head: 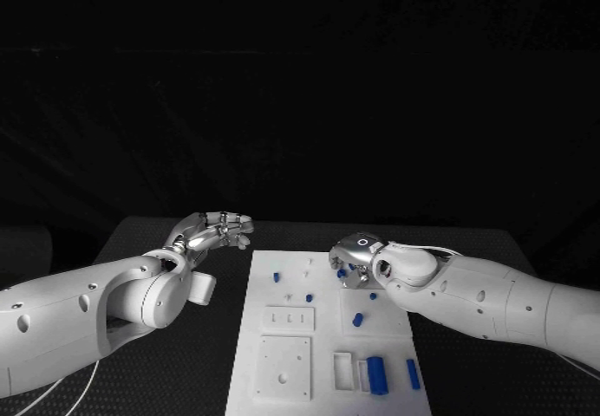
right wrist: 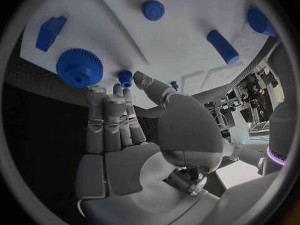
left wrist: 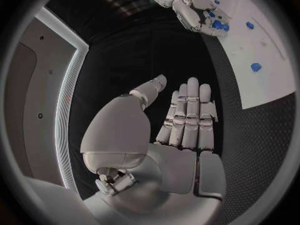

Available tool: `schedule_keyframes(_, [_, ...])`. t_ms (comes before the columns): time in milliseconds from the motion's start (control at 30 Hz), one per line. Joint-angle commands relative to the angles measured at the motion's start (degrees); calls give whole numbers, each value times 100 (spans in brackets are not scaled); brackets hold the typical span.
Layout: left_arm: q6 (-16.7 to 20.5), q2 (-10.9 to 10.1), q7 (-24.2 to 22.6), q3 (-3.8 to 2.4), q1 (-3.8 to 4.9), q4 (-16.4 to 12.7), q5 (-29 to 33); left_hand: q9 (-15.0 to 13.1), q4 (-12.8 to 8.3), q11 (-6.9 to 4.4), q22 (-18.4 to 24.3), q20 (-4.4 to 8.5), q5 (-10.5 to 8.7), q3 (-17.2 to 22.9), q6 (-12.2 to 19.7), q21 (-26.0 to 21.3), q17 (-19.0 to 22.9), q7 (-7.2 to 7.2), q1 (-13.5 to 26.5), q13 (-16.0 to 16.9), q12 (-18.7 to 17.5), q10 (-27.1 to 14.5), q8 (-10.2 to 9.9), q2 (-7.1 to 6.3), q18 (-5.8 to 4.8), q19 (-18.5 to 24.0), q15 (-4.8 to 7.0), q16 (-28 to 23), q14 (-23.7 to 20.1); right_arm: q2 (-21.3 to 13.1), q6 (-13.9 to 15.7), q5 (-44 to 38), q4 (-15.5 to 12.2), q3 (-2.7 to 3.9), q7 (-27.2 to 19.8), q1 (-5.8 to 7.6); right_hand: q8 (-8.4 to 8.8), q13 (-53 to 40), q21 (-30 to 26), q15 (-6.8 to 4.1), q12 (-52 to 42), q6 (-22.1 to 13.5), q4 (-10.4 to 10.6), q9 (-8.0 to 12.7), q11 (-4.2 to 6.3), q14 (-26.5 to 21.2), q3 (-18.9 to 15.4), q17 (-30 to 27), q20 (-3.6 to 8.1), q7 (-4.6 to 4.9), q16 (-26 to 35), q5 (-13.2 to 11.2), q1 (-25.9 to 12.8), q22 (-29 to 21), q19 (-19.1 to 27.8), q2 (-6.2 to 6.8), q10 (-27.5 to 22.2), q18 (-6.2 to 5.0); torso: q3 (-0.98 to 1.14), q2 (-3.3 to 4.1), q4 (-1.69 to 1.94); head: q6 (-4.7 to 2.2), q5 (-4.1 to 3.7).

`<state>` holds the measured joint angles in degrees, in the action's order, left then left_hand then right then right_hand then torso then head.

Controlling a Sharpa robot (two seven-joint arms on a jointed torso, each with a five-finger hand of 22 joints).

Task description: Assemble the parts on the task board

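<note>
Left hand (head: 215,230) at middle left of the head view, off the upper left corner of the white board (head: 328,373), above the black tabletop (head: 150,238). In the left wrist view, same hand (left wrist: 181,120) flat: fingers (left wrist: 192,110) straight and side by side, thumb set apart to one side, nothing between them, nothing touched.

Right hand (head: 356,260) just right of centre in the head view, over the upper right part of the board, back of hand toward the camera. Fingers hidden there beneath the hand. In the right wrist view, same hand (right wrist: 134,130) with fingers (right wrist: 106,120) extended and close together, thumb bent near the fingertips. Small blue toothed gear right at the fingertips; cannot tell whether pinched, touched or merely behind them.

Blue parts on the board, right wrist view: toothed gear (right wrist: 79,68) at left beside the fingertips, block (right wrist: 50,33) at upper left, round knob (right wrist: 153,9) at top centre, cylinder (right wrist: 222,46) at upper right.

Head view, board occupying centre to bottom: small pin (head: 277,277) near the upper left, short piece (head: 358,319) at mid right, wide bar (head: 376,374) and thin bar (head: 413,373) at lower right beside a white open tray (head: 342,370).
</note>
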<state>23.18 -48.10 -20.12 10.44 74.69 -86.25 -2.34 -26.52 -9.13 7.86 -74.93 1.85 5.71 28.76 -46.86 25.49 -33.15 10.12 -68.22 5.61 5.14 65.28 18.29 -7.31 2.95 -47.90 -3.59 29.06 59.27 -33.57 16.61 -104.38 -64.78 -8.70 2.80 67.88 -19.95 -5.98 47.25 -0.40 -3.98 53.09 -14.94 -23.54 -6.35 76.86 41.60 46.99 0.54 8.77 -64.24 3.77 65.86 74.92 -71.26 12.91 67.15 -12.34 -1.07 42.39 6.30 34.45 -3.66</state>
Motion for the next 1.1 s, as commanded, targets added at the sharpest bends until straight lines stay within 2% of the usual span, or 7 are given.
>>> schedule_keyframes(33, [-126, 20, -19, -3, 5, -4, 33, 9, -24, 41, -105, 19, -24, 9, 18, 38, -7, 35, 70, -5, -21, 1, -33, -4, 27, 5, -10, -38, 14, 10, -28, -210, 11, 2, 73, -2, 12, 8, 41, 2, 8, -29, 8, 2, 21, -24, 62, -18, 112, -5, -44, -46, -1, 119, -129, 52, -4, -266, -33, 47, 59, -25, -57])
schedule_keyframes(533, [-166, -30, 23, -3, 6, -75, 34, 11, -25, 45, -106, 18, -29, 19, 26, 39, -20, 39, 101, -9, -38, -2, -42, -2, 27, 10, -12, -51, 13, 41, -38, -382, 102, 1, 178, -55, -31, 8, 132, -39, -28, 79, 62, -26, 64, -45, 266, -127, 108, -45, -126, -81, 60, 123, -147, -5, 144, -266, -51, 123, 64, -25, -32])
schedule_keyframes(700, [-168, -40, 24, -3, 6, -72, 34, 12, -26, 47, -106, 17, -32, 22, 29, 39, -23, 41, 110, -10, -43, -3, -45, -4, 27, 11, -13, -56, 12, -36, 2, -397, 50, 1, 190, -55, -35, 7, 156, -46, -28, 92, 54, -31, 72, -51, 286, -149, 107, -50, -142, -83, 59, 125, -150, 28, 167, -266, -61, 137, 31, -43, -7])
schedule_keyframes(833, [-172, -44, 24, -3, 7, -61, 34, 12, -27, 47, -106, 17, -35, 23, 29, 39, -26, 41, 114, -10, -46, -4, -46, -6, 28, 12, -13, -58, 13, -81, 39, -392, -38, 1, 198, -56, -24, 15, 174, -41, -9, 79, 53, -29, 66, -56, 287, -172, 103, -44, -156, -80, 36, 123, -147, 91, 153, -266, -62, 154, 25, -60, 3])
schedule_keyframes(900, [-167, -46, 26, -3, 7, -55, 35, 12, -28, 48, -106, 16, -39, 25, 30, 39, -28, 41, 118, -11, -48, -4, -47, -8, 28, 13, -13, -60, 12, -101, 85, -387, -73, 1, 205, -57, -2, 29, 186, -27, 15, 48, 71, -20, 53, -60, 261, -193, 95, -30, -168, -56, -27, 121, -143, 176, 115, -266, -64, 157, 25, -66, 3])
schedule_keyframes(1100, [-182, -60, 40, -3, 9, -44, 39, 12, -31, 50, -107, 16, -47, 29, 33, 40, -33, 43, 128, -12, -56, -7, -51, -11, 28, 16, -14, -66, 12, -174, 245, -407, -171, 2, 300, -57, 57, 74, 201, 7, 38, -36, 111, 10, 16, -73, 222, -244, 89, 2, -196, -45, -125, 112, -129, 322, 0, -266, -73, 174, 27, -98, -15])
